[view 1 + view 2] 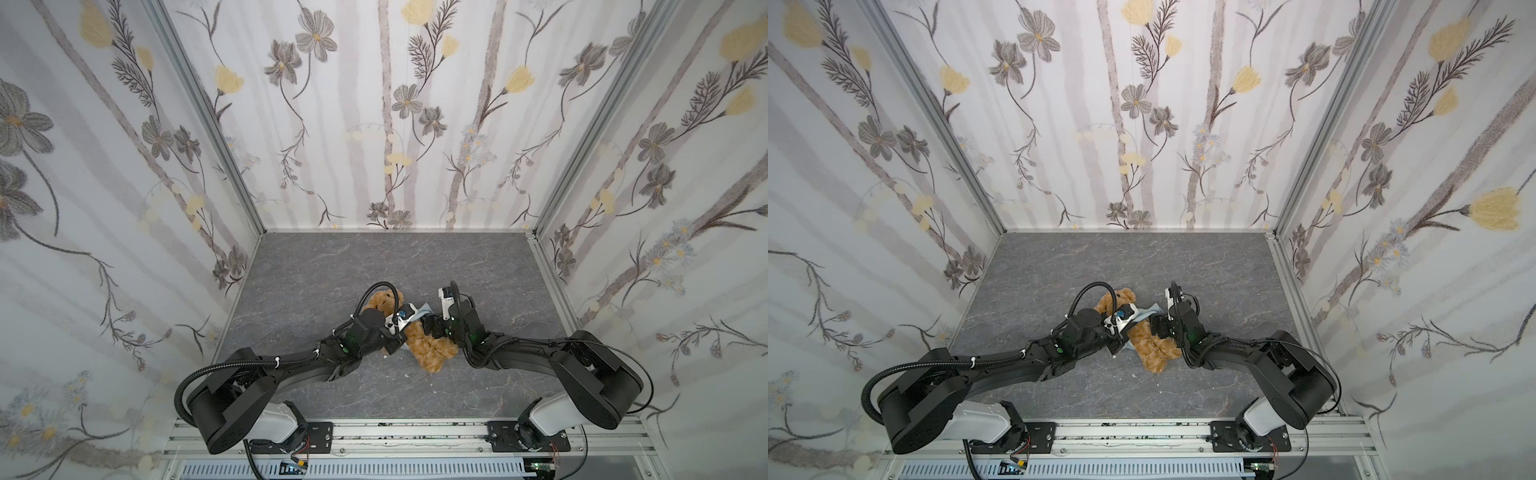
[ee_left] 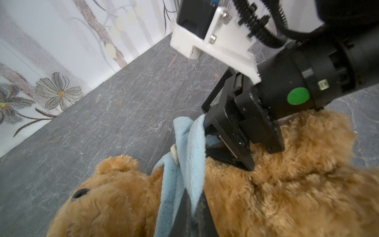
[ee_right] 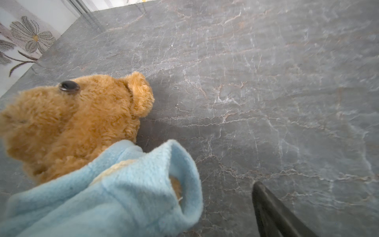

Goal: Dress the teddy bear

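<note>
Teddy bear lies mid-worktop between both arms, head toward the far side. Light-blue top is only partly on. One sleeve mouth shows fur inside, prob. a paw. Left gripper pinches a fold of the top by the neck. Right gripper is spread over the body, holding nothing. Risk: w/ the bear unpinned, a left tug could drag it or strip the sleeve off. No containers.
</note>
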Controlling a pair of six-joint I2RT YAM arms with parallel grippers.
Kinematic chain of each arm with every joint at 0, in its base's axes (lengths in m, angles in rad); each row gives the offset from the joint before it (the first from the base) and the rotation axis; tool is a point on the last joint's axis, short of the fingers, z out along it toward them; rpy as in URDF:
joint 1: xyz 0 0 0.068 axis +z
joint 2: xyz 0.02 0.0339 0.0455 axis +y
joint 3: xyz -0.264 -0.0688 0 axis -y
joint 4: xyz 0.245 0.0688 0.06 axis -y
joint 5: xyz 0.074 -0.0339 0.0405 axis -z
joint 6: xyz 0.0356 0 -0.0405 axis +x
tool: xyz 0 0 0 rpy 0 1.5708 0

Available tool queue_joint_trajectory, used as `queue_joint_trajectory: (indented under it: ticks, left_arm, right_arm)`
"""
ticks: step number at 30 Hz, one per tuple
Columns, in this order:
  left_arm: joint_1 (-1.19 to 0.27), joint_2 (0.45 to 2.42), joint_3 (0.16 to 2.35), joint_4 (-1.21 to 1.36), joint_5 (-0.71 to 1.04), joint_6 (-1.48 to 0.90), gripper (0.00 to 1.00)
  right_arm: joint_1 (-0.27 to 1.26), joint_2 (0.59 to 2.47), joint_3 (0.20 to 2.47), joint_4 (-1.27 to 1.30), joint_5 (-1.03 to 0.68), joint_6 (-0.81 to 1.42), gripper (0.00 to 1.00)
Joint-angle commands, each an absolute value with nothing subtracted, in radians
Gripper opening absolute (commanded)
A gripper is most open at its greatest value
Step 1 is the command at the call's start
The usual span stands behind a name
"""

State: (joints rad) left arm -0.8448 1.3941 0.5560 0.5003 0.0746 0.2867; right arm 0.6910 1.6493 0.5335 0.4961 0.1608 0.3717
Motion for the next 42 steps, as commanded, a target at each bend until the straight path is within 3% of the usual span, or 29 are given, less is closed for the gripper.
queue_joint_trajectory:
  ticks: [1,17,22,28,31,37,42]
  left_arm:
    - [-0.845,1.402,0.569,0.535,0.049,0.275,0.0]
    - [-0.845,1.423,0.575,0.533,0.072,0.282,0.0]
    - [-0.844,1.424,0.574,0.534,0.077,0.281,0.0]
    - [-0.844,1.391,0.548,0.534,0.085,0.286,0.0]
    - [-0.84,1.374,0.529,0.536,0.073,0.283,0.0]
    - [-0.84,1.397,0.521,0.545,0.054,0.29,0.0]
    - [-0.842,1.424,0.542,0.548,0.051,0.274,0.0]
  right_arm:
    - [0.694,1.638,0.549,0.456,0.22,0.291,0.86]
    - [0.656,1.559,0.48,0.647,-0.067,0.319,0.89]
    - [0.651,1.584,0.489,0.564,0.031,0.314,0.79]
    - [0.643,1.697,0.559,0.399,0.227,0.357,0.58]
    - [0.643,1.749,0.579,0.362,0.277,0.372,0.54]
    - [0.656,1.735,0.594,0.398,0.239,0.312,0.6]
    - [0.643,1.611,0.537,0.481,0.023,0.248,0.8]
